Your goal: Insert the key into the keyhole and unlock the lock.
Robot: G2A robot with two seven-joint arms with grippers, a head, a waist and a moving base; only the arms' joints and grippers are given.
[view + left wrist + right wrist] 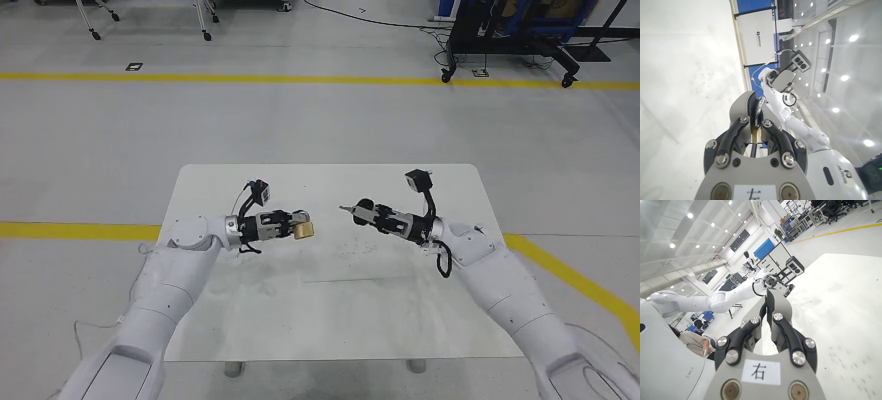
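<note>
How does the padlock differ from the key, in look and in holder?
The padlock is brass-coloured and blocky; the key is thin and grey. The left claw is shut on the padlock; the right claw is shut on the key. Both are held over the table, facing each other, not touching.

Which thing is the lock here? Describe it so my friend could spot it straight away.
Find the white table, then the arm over it on the robot's left. The left tool at its end grips the lock. It is the only brass-yellow block; the right tool opposite holds just a thin silvery key.
</note>
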